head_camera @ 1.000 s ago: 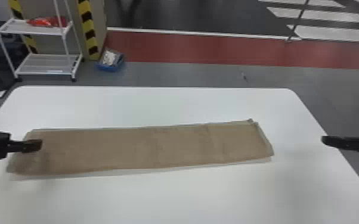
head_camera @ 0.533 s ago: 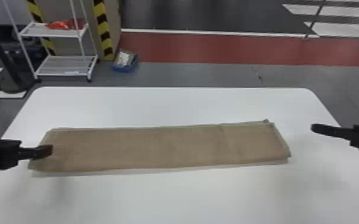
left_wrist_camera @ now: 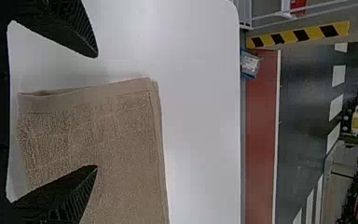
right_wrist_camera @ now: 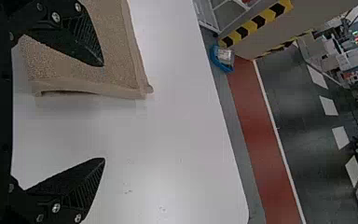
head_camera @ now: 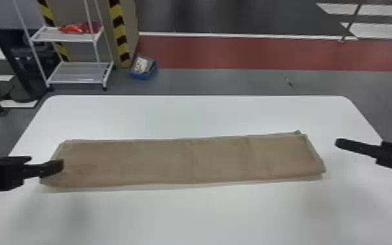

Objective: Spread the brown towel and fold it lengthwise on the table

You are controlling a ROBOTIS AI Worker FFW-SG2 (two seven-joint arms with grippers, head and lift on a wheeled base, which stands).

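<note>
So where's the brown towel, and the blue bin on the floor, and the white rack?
Brown towel (head_camera: pixel 159 163): head view, middle of its long folded strip.
Blue bin (head_camera: pixel 139 76): head view, its front wall.
White rack (head_camera: pixel 78 72): head view, its lower shelf.

Desk: white, smooth – rounded far corners
Brown towel: folded into a long flat strip, lying crosswise
Towel's far right corner: small tip – poking out
</note>
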